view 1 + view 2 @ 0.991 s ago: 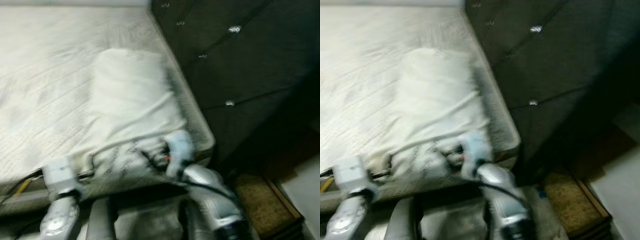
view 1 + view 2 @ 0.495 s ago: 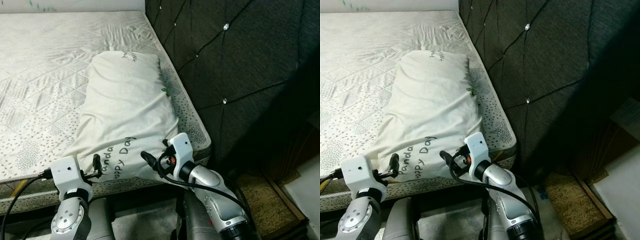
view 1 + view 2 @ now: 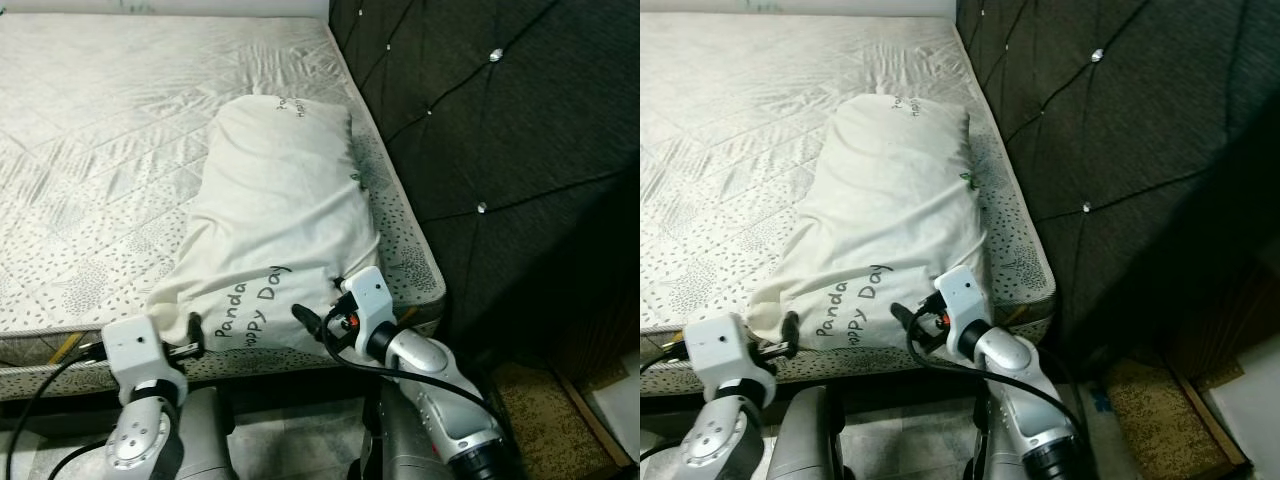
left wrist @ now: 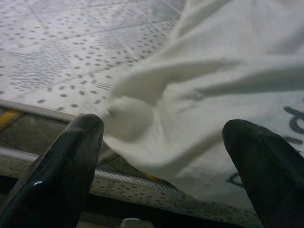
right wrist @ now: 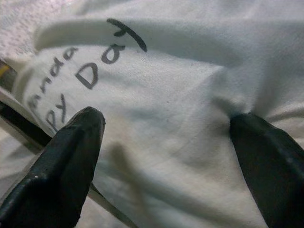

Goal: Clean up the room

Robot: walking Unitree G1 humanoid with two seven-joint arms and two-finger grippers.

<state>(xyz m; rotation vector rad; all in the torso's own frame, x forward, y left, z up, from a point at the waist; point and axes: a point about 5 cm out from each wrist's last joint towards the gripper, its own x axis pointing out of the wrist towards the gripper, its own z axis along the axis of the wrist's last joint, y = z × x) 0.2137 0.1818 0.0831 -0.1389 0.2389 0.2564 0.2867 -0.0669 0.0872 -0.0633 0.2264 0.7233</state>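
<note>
Here's the pillow (image 3: 280, 230), white and long, lying along the right side of the mattress (image 3: 100, 150) close to the dark tufted headboard (image 3: 490, 150), with its near end reaching the mattress's front edge and the words "Panda" and "Day" printed across that end. The cover is rumpled here, bunched into a loose fold at the near left corner. The left gripper (image 4: 164, 156) sits right at that corner, jaws spread wide, one black finger (image 4: 61, 166) low by the mattress edge and the other at the far side, with the folded cloth lying between them and not pinched. Over on the other side, the right gripper (image 5: 166, 142) faces the printed end of the pillow, jaws also spread wide, its fingertips (image 5: 66, 156) straddling the fabric just by the lettering; whether they touch the cloth is hard to tell. From the head camera, both silver arms reach up from below the bed's front edge, the left wrist near the pillow's left corner and the right wrist under its right corner. The mattress shows a quilted, speckled pattern, and beside the bed on the right lies a brownish mat (image 3: 550, 420) on the floor.
</note>
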